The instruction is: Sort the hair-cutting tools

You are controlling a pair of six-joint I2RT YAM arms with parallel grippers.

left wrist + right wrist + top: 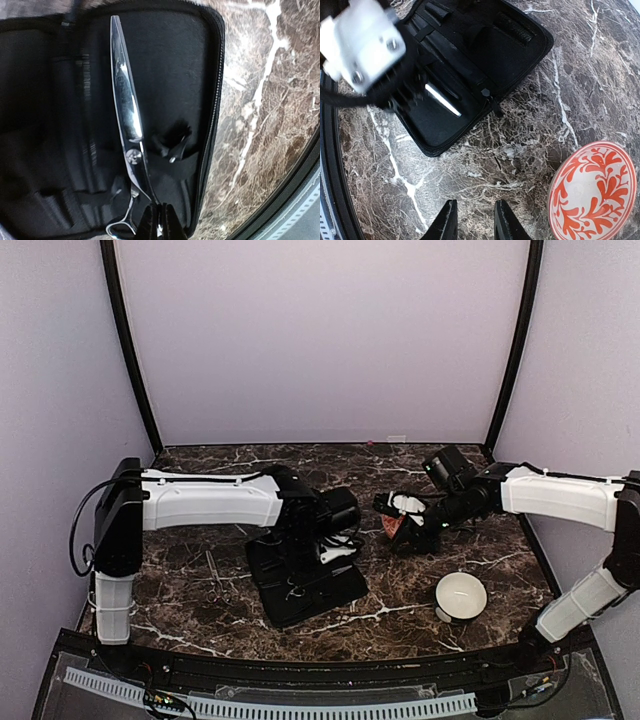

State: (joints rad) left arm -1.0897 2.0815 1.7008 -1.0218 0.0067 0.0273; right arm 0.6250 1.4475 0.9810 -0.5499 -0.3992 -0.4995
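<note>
While the left hand (157,220) is closed on the handle of the silver scissors (127,110) lying in the open black case (45,100) near the desk's (180,625) front edge, we find the right hand (474,222) parted and empty and judge sorting early, a second pair (215,578) loose beside the case.

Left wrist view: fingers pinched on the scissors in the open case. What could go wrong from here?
1. The left fingers pinch the scissors only at the handle end; the long blades may swing or slip on lifting.
2. The scissors lie by an elastic strap of the case; a snag could drag the case along.
</note>
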